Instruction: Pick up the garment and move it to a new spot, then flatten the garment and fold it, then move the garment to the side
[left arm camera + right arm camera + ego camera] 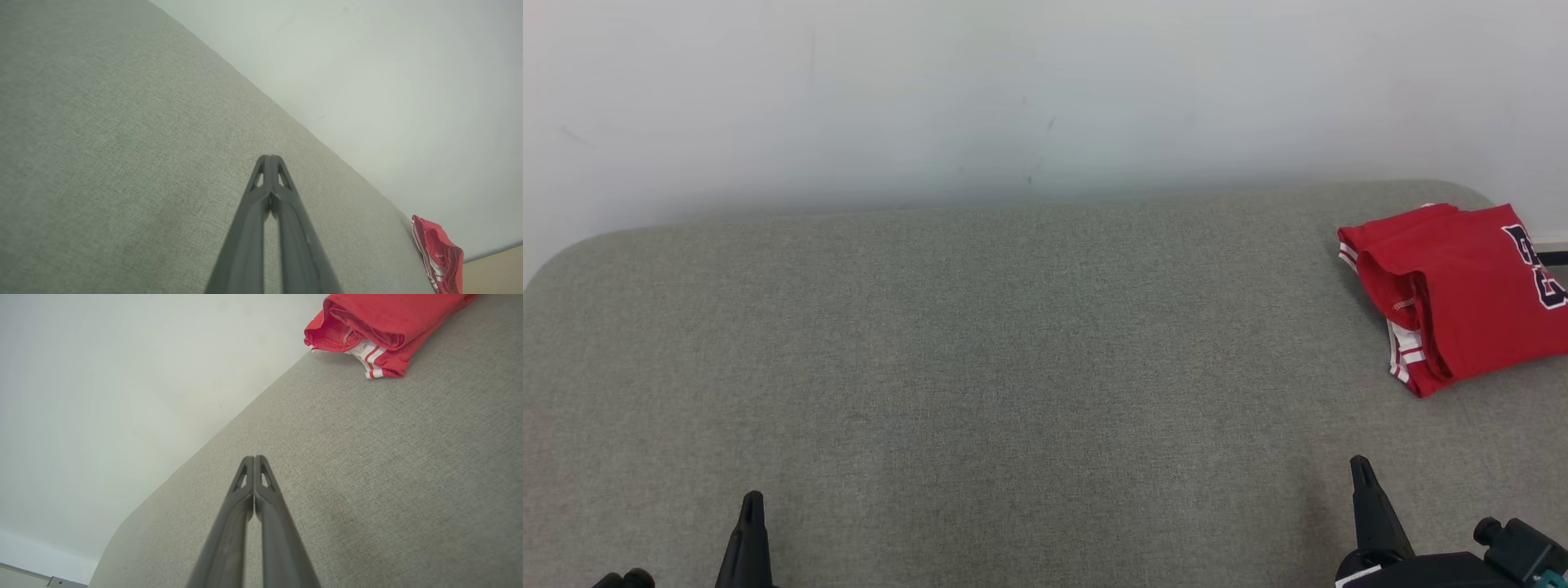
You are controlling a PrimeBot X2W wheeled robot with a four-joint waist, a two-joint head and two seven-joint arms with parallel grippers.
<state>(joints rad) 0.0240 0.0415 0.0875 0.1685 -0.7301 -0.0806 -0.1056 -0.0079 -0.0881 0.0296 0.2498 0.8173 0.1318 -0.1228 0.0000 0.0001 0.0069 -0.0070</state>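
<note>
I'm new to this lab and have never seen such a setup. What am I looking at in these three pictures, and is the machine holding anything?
It is a two-armed robot at a grey padded table. The wide picture comes from a camera on its head; the dark spikes at the bottom are its left gripper and right gripper. The other two pictures come from cameras on each wrist, looking along that arm's own fingers. Both pairs of fingers are pressed shut and hold nothing. One thing lies on the table: a folded red shirt with white stripes, at the far right edge, apart from both grippers.

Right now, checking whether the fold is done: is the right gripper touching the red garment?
Apart. The head view shows bare grey cushion between the right gripper and the red garment.
</note>
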